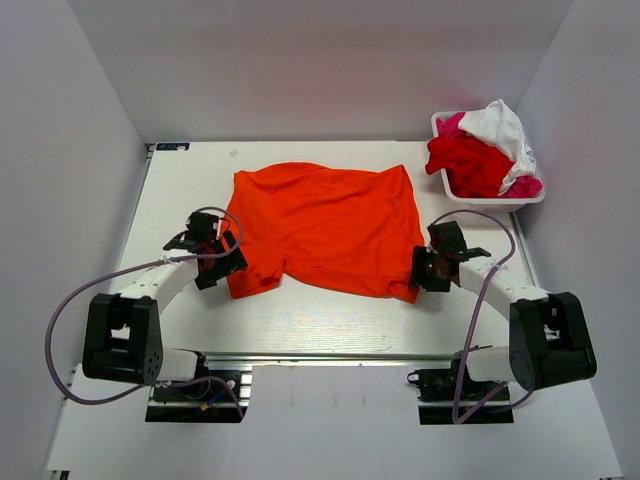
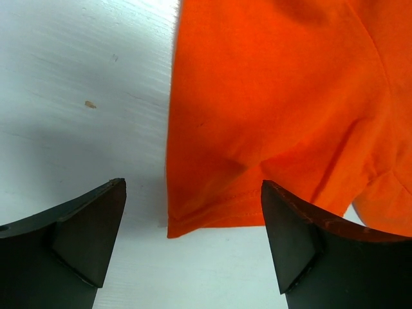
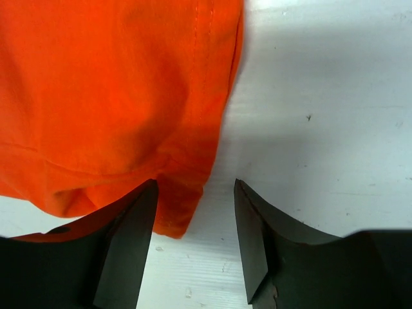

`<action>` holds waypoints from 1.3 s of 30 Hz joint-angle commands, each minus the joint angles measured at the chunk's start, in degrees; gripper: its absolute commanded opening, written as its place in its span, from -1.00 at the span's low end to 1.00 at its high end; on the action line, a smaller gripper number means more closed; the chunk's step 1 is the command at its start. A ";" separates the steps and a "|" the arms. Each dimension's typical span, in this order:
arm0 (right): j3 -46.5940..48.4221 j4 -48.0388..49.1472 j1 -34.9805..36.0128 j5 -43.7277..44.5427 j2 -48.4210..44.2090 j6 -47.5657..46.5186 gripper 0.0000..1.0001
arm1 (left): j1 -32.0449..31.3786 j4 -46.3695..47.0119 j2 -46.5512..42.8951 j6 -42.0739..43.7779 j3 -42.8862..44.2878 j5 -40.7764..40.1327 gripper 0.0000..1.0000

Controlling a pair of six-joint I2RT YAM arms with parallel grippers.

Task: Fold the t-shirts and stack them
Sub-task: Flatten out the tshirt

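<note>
A bright orange t-shirt (image 1: 325,225) lies spread flat in the middle of the white table (image 1: 320,325). My left gripper (image 1: 232,260) is at its near left corner. In the left wrist view that gripper (image 2: 193,222) is open wide, and the hemmed corner of the orange cloth (image 2: 257,116) lies on the table between the jaws, touching neither finger. My right gripper (image 1: 420,270) is at the shirt's near right corner. In the right wrist view it (image 3: 193,225) stands open but narrower, with the cloth's corner (image 3: 116,116) against the left finger (image 3: 129,244).
A white basket (image 1: 452,190) stands at the back right, holding a red t-shirt (image 1: 468,162), a white one (image 1: 500,125) and a magenta-pink one (image 1: 452,125). Grey walls enclose the table on three sides. The arms' bases sit at the near edge.
</note>
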 commanded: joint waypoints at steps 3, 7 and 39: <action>2.62 3.54 0.50 2.10 0.37 3.27 0.11 | -0.62 1.76 1.52 -0.33 -0.32 -0.62 0.85; 2.88 3.46 0.77 2.11 1.15 3.44 0.00 | -1.15 2.38 3.36 0.19 -0.85 -1.14 0.82; 4.54 -4.44 1.11 -5.10 -3.76 1.17 -1.00 | -4.31 8.28 3.27 -1.92 -8.50 8.71 -1.00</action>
